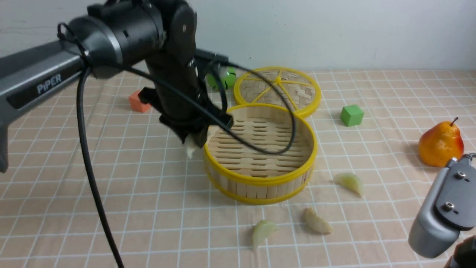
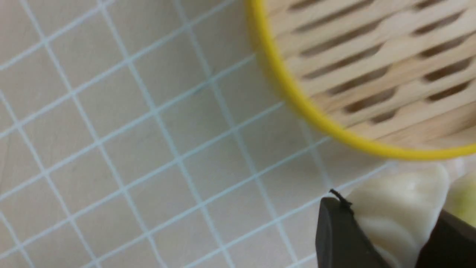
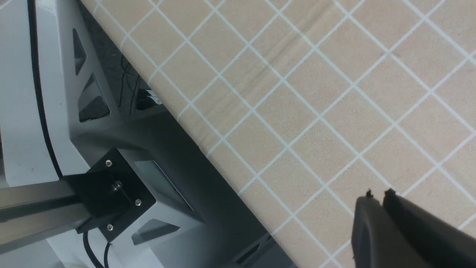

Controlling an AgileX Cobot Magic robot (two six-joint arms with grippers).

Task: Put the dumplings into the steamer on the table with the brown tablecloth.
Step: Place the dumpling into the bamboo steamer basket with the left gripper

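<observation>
Our left fingers (image 2: pixel 334 230) clench one dumpling (image 2: pixel 398 212) just outside the empty steamer (image 1: pixel 260 180). Three other dumplings (image 1: pixel 349 182) (image 1: pixel 317 221) (image 1: pixel 263 229) wait on the table (image 1: pixel 111 223) near it. Our right fingers (image 3: pixel 372 223) are pressed together, holding nothing.

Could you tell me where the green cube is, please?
Front view, right side: the green cube sits on the tablecloth between the woven lid and the pear.

Your left tool (image 1: pixel 194 138) hangs just outside the steamer (image 1: pixel 260 181), at its left rim, with a pale dumpling (image 1: pixel 190 149) showing at the tip. Three more lie on the brown tablecloth (image 1: pixel 148 193) before the steamer: a greenish dumpling (image 1: pixel 263 229), a tan dumpling (image 1: pixel 317 222) and a right-hand dumpling (image 1: pixel 349 182). The woven lid (image 1: pixel 277 89) sits just behind the steamer, and a pear (image 1: pixel 440 144) is far right.
</observation>
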